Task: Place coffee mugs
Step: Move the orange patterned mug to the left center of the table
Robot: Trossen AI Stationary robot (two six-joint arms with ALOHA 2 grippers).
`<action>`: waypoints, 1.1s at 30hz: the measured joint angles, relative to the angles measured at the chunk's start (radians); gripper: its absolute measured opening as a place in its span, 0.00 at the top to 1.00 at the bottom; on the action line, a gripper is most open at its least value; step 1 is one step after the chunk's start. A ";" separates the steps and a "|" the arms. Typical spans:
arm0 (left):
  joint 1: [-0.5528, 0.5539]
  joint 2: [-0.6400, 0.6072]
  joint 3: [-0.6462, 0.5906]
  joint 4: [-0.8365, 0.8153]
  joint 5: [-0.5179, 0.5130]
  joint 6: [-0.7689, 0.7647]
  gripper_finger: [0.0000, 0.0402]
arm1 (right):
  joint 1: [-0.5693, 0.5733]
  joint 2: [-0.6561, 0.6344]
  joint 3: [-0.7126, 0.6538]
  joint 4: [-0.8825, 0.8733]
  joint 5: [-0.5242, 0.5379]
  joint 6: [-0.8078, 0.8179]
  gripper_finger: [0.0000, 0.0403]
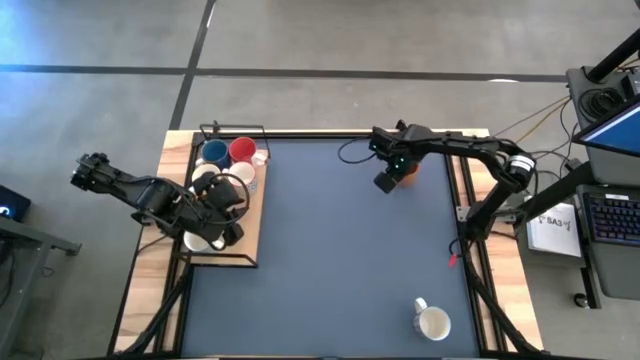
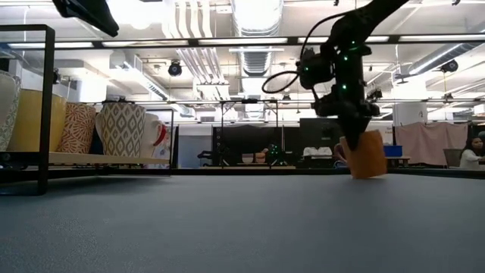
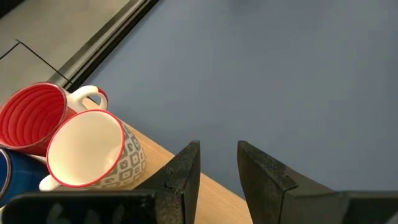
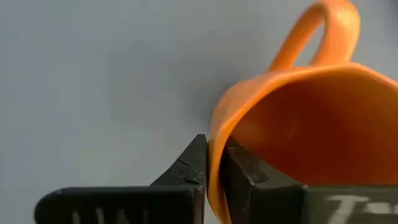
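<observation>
An orange coffee mug (image 2: 368, 155) is at the far right of the blue mat, tilted, with my right gripper (image 1: 388, 181) shut on it. A white coffee mug (image 1: 433, 323) stands on the mat near the front right corner. On the wooden tray (image 1: 252, 225) at the left are a blue mug (image 1: 214, 153), a red mug (image 3: 32, 116) and a patterned white mug with a red rim (image 3: 87, 152). My left gripper (image 3: 217, 163) hovers open over the tray's edge, with nothing between its fingers. My right gripper pinches the orange mug's wall at the rim (image 4: 215, 163), a little way round from the handle (image 4: 323, 34). One finger (image 4: 242, 177) is inside the mug and one outside. The fingers come from above, pointing down. The mug hangs tilted, its lowest edge (image 2: 362, 177) at the mat; whether it touches, I cannot tell.
A black wire frame (image 1: 215, 130) stands around the tray. More patterned mugs (image 2: 121, 129) show at the left in the low view. The middle of the mat (image 1: 340, 260) is bare. Cables and a keyboard (image 1: 610, 215) lie beyond the table's right edge.
</observation>
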 joint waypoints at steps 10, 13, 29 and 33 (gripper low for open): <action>0.000 -0.001 0.000 0.000 0.000 0.025 0.78 | 0.181 0.125 0.210 0.035 -0.096 -0.049 0.96; 0.000 -0.001 0.000 0.000 0.000 0.028 0.78 | 0.250 0.201 0.306 0.061 -0.093 -0.070 0.96; 0.000 -0.001 0.000 -0.002 0.008 0.046 0.78 | 0.420 0.576 0.827 0.042 -0.084 -0.222 0.94; 0.000 -0.001 0.000 -0.002 0.008 0.046 0.78 | 0.444 0.624 0.929 0.037 -0.087 -0.260 0.93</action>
